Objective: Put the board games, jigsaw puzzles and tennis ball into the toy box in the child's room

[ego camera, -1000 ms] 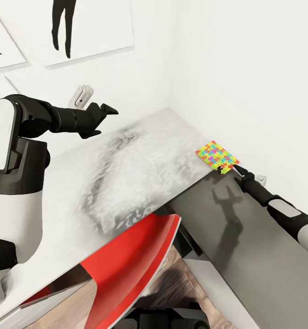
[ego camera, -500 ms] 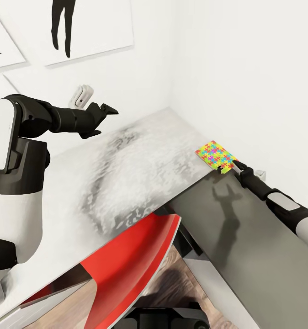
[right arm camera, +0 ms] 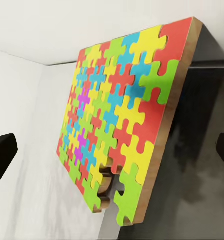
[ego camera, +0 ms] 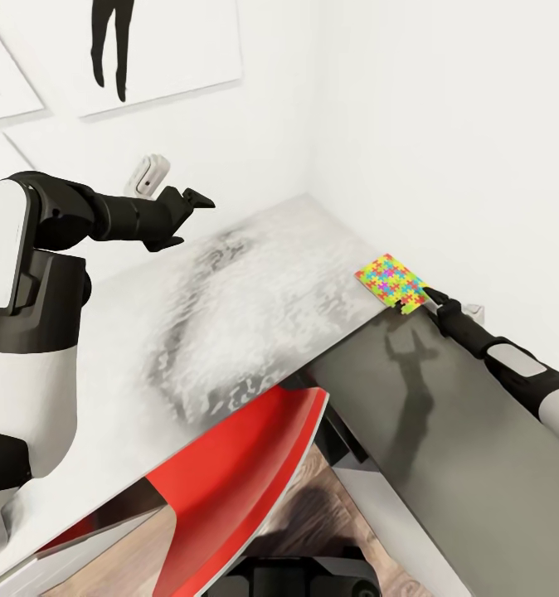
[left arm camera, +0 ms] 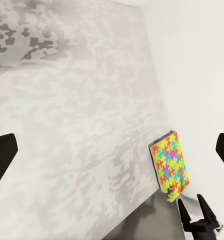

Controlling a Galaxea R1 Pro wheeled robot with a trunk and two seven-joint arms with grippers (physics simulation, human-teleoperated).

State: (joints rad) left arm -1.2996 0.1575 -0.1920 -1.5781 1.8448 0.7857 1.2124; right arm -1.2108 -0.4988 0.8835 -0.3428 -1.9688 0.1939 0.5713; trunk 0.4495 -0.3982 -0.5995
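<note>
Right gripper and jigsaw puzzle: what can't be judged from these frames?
- Contact: in the head view the right gripper meets the jigsaw puzzle at its corner, too small to tell touch.
- Puzzle's underside: hidden by its own face in the right wrist view.
- Fingers: cut off by the frame edges.

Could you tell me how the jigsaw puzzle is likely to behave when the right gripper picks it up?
The jigsaw puzzle shows a wood-coloured edge, so it probably stays stiff. It looks thin and flat, likely light and unable to roll. One corner piece sits offset beside a gap, so pieces may work loose.
</note>
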